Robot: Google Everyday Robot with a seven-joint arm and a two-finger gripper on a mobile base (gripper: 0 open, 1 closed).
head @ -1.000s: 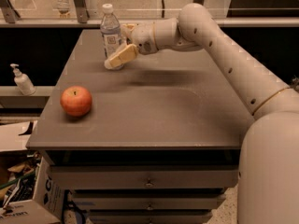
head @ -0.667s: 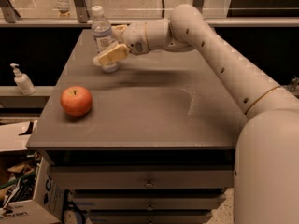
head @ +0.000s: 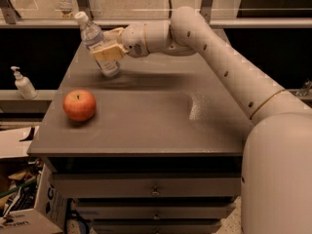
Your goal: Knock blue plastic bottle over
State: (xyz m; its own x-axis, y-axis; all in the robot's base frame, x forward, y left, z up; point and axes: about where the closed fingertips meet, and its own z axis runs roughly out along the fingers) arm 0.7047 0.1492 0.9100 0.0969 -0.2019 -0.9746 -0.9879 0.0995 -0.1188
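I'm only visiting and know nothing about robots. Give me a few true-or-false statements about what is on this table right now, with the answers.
1. The blue plastic bottle stands straight upright. False: it is tilted, with its white cap leaning to the left of its base.
2. The gripper is at the bottle, against its middle. True.
3. A red apple sits on the near left part of the table. True.
4. The apple touches the bottle. False: they are apart, with the apple nearer the camera.
5. The pump dispenser stands on the table beside the apple. False: it stands off the table, on a ledge to the left.
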